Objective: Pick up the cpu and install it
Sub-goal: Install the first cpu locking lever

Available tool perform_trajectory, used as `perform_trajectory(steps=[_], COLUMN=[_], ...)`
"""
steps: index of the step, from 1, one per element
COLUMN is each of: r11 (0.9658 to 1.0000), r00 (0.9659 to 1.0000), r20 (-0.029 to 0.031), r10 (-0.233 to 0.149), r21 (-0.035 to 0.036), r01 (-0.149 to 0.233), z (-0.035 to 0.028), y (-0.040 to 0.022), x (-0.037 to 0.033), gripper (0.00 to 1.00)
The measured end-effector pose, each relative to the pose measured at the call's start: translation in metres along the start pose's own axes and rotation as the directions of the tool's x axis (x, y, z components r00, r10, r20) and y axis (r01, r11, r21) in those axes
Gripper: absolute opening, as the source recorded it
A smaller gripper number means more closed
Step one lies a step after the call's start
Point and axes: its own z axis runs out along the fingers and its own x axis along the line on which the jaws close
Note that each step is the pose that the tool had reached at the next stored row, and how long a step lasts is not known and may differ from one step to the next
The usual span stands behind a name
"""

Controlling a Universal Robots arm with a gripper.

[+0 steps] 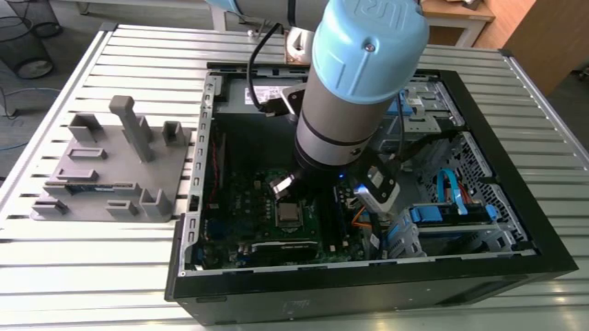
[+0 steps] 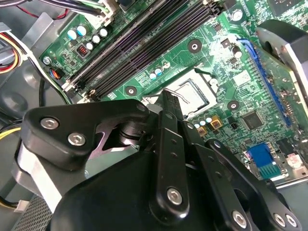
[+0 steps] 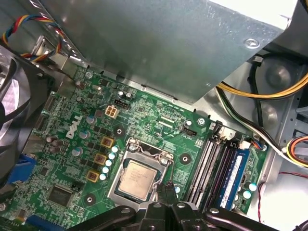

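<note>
**CPU seated in socket, pincer closed beside it**

Slatted metal worktop (image 1: 92, 276) carries 1 open computer case (image 1: 368, 286) lying on its side. The arm (image 1: 354, 89) reaches down into the case from above.

Grey tray (image 1: 110, 165) sits on the worktop at the exterior view's left, just beside the case.

Green motherboard (image 3: 159, 115) covers the case floor. Memory slots (image 3: 211, 168) run alongside the socket.

Pincer (image 3: 167, 187) is in both wrist views. Its black fingers (image 2: 168, 125) are pressed together with nothing between them. The tips hang over the socket's edge, on the side nearest the memory slots. Contact with the board: cannot tell.

Silver-framed socket (image 3: 120, 163) is near mid-board.

The cpu (image 3: 137, 179) lies flat inside that socket frame, metal top up and apart from the pincer. In the exterior view the cpu (image 1: 289, 212) shows just below the arm's end.
</note>
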Motion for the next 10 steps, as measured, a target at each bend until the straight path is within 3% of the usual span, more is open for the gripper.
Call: perform_trajectory(steps=[5,10], r11=[0.9988,0.9936], r00=[0.9988,0.9936], r20=[-0.0057,-0.0136], r10=[-0.049,-0.113], r21=[-0.0027,-0.0055], r01=[0.049,0.112], z=[0.0,0.0001], y=[0.0001,0.0], x=[0.0,0.0], gripper=[0.11,0.11])
